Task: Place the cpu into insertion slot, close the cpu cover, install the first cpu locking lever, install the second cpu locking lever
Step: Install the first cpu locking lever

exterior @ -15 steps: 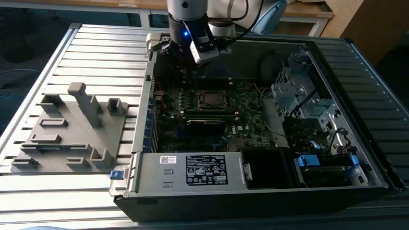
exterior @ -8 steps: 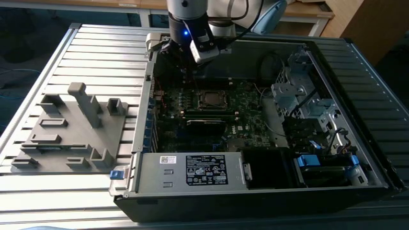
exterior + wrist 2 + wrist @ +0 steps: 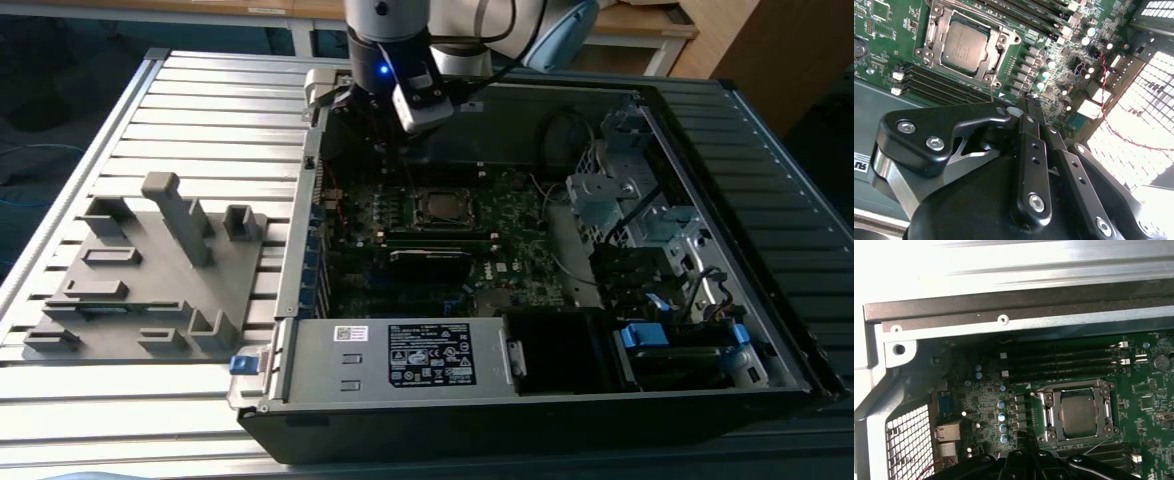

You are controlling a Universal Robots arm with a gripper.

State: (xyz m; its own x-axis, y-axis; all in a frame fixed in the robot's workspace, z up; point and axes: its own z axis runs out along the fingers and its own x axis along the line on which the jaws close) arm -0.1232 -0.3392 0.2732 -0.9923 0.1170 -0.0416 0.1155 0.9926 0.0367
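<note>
**DESK:** How is the gripper seen?

**FLOOR:** The gripper point(image 3: 398, 145) is pictured inside the open computer case point(image 3: 534, 425), at about 11 o'clock of the cpu point(image 3: 438, 207) in the exterior view. In the second wrist view its black fingers point(image 3: 1026, 145) are drawn narrow and pressed side by side. Nothing is gripped between them. The tips are held near the socket but apart from the chip.

**DESK:** And where is the cpu placed?

**FLOOR:** It is seated flat in the insertion slot point(image 3: 1003, 47) on the green motherboard point(image 3: 874, 30), with its dull silver top up. The cpu cover point(image 3: 934, 32) is laid down around it, so the chip is framed on all four sides. A thin wire lever point(image 3: 991, 92) is seen at the socket corner nearest the fingertips. Whether it is latched cannot be told.

**DESK:** What else is caught in the exterior view?

**FLOOR:** The boxed power supply point(image 3: 400, 355) is shown at 6 o'clock of the cpu. A grey moulded fixture plate point(image 3: 147, 280) is set at 9 o'clock of the case, on a slatted metal table point(image 3: 200, 110).
</note>
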